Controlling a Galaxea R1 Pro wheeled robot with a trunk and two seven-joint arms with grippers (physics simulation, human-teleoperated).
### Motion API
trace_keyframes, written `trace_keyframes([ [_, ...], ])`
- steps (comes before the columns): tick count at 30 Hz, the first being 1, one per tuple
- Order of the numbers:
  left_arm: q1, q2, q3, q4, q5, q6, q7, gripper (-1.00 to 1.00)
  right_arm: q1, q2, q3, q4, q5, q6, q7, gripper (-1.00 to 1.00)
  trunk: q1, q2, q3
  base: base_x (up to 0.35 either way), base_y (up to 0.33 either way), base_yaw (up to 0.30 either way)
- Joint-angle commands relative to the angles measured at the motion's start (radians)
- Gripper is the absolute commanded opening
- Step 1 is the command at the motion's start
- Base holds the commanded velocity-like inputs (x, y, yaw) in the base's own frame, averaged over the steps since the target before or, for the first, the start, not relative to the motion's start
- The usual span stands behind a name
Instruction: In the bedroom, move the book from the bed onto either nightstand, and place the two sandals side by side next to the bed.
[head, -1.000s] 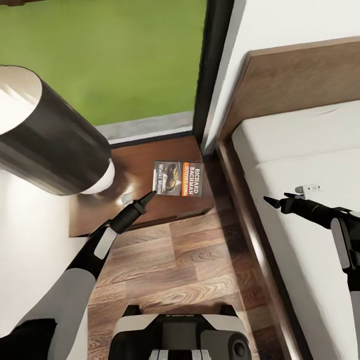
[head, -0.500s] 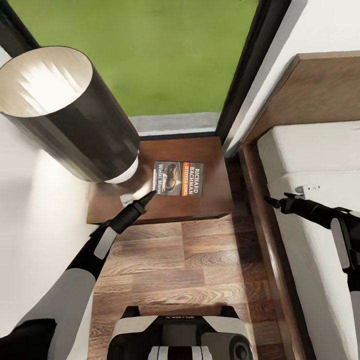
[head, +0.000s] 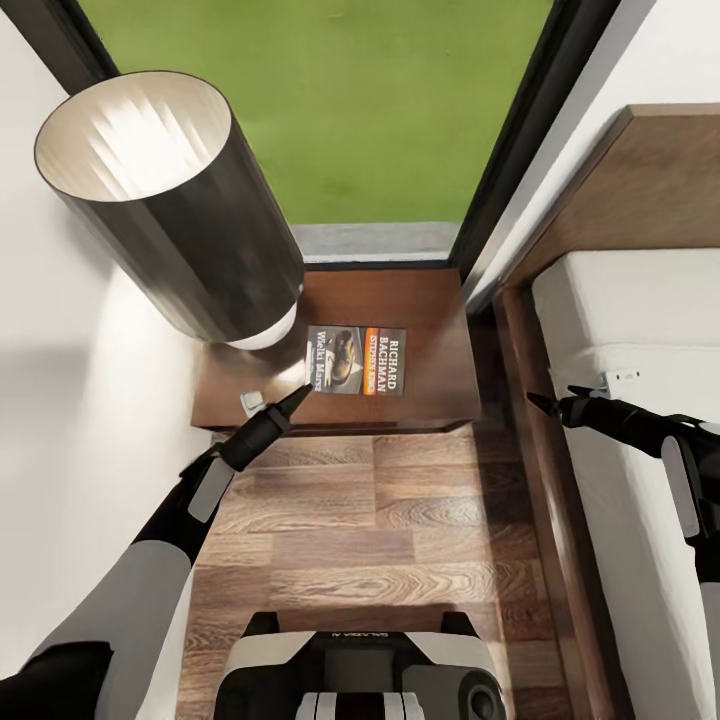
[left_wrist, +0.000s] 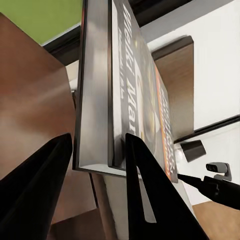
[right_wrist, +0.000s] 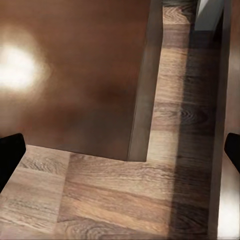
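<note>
The book (head: 356, 360), with its orange band and "RICHARD" lettering, lies flat just above the reddish-brown nightstand (head: 435, 340). My left gripper (head: 300, 392) is shut on the book's near left edge. In the left wrist view the book (left_wrist: 135, 100) sits edge-on between the two dark fingers (left_wrist: 40, 190). My right gripper (head: 540, 403) hangs open over the bed's wooden side rail, and its fingers (right_wrist: 10, 155) are spread wide to the right of the nightstand. The bed (head: 640, 320) with its pale mattress is at the right. The sandals are out of view.
A tall black cylindrical lamp (head: 170, 200) stands on the nightstand's left part, and a small white object (head: 252, 402) lies near its front edge. Behind is the dark-framed window (head: 520, 150), with a white wall at the left. A narrow strip of wood floor (head: 380, 520) runs between nightstand, bed and my base.
The camera has moved with my body, so the nightstand, lamp and window sit further right in the picture. The book stays in my left gripper, and both arms keep their pose.
</note>
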Motion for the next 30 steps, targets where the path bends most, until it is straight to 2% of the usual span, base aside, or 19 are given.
trace_keyframes([
  [1, 0.000, -0.001, 0.003, 0.000, 0.003, 0.010, -0.005, -1.00, 0.000, 0.000, -0.001, 0.000, -0.006, 0.008, 0.001, 1.00, 0.000, 0.000, 0.000, -0.015, 0.000, 0.001],
  [9, 0.000, -0.001, 0.003, 0.002, 0.004, 0.010, -0.001, -1.00, 0.000, 0.000, -0.001, 0.000, -0.007, 0.008, 0.001, 1.00, 0.000, 0.000, 0.000, -0.013, -0.003, 0.000],
  [13, 0.000, -0.001, 0.003, 0.014, 0.005, 0.009, -0.001, -1.00, 0.000, 0.000, -0.001, 0.000, -0.007, 0.008, 0.001, 1.00, 0.000, 0.000, 0.000, -0.185, -0.152, 0.000],
  [18, 0.000, -0.001, 0.003, 0.017, 0.040, 0.009, 0.000, -1.00, 0.000, -0.001, -0.001, -0.003, -0.007, 0.008, 0.005, 1.00, 0.000, 0.000, 0.000, -0.054, -0.045, 0.000],
  [26, 0.000, -0.001, 0.003, 0.017, 0.050, 0.009, 0.002, -1.00, 0.000, 0.001, 0.004, -0.010, -0.014, 0.011, 0.014, 1.00, 0.000, 0.000, 0.000, -0.005, -0.004, 0.000],
  [30, 0.000, -0.001, 0.003, 0.016, 0.050, 0.009, 0.003, -1.00, 0.000, 0.028, 0.048, -0.011, -0.014, 0.008, 0.016, 1.00, 0.008, -0.014, -0.007, 0.000, 0.000, 0.000],
])
